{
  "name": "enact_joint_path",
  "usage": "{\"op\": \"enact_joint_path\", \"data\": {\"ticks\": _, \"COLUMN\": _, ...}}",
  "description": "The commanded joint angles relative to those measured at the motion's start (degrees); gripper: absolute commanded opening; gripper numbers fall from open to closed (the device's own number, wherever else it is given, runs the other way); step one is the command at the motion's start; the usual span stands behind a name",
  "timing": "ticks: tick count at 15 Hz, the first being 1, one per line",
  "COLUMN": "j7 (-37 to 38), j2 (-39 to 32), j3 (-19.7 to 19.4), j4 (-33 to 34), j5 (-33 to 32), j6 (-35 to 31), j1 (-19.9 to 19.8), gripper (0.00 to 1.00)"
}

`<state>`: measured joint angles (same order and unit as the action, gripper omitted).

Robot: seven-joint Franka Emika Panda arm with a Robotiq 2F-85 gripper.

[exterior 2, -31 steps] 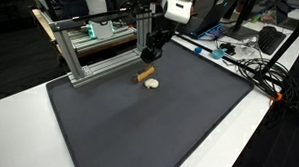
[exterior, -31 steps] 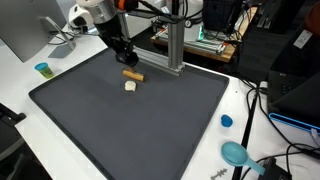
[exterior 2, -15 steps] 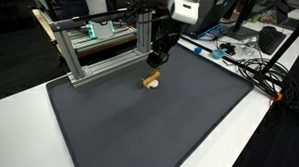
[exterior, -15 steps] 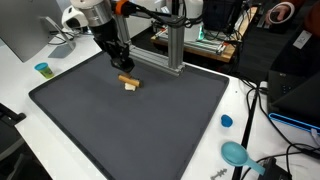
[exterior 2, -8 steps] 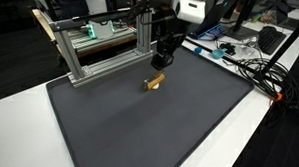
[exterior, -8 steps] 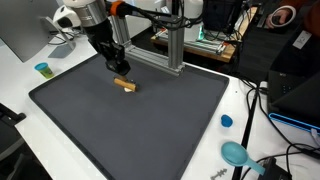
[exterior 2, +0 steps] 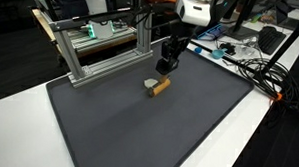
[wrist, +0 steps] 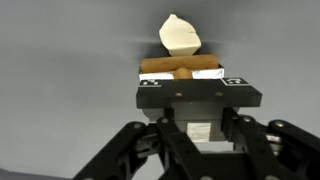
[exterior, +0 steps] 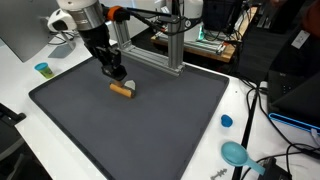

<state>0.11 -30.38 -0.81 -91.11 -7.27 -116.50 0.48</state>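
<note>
Our jaws are closed on the short brown wooden dowel (exterior: 121, 91) on the dark grey bench mat (exterior: 150, 130) beside a small cream chunk (exterior: 130, 83).

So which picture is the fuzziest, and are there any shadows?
Wrist view: softest, the mat blurs to plain grey, with a dark shadow by the brown stick and white lump. Both exterior views: crisper, evenly lit, no glare on the mat.
</note>
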Motion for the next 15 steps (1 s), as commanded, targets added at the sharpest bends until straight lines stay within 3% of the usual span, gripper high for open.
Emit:
{"op": "enact_joint_path", "data": {"ticks": 1, "j7": -1.0, "j2": 3.6, "j3": 0.0, "j4": 0.0, "j5": 0.5, "j6": -0.1, "j1": -0.3, "gripper": 0.21}}
{"op": "enact_joint_path", "data": {"ticks": 7, "j7": -4.0, "j2": 7.4, "j3": 0.2, "j4": -2.3, "j5": -0.5, "j6": 4.8, "j1": 0.0, "gripper": 0.21}}
{"op": "enact_joint_path", "data": {"ticks": 11, "j7": -4.5, "j2": 5.3, "j3": 0.6, "j4": -2.3, "j5": 0.8, "j6": 2.9, "j1": -0.5, "gripper": 0.21}}
{"op": "enact_joint_path", "data": {"ticks": 15, "j7": -3.3, "j2": 1.8, "j3": -0.2, "j4": -0.9, "j5": 0.1, "j6": 5.2, "j1": -0.5, "gripper": 0.21}}
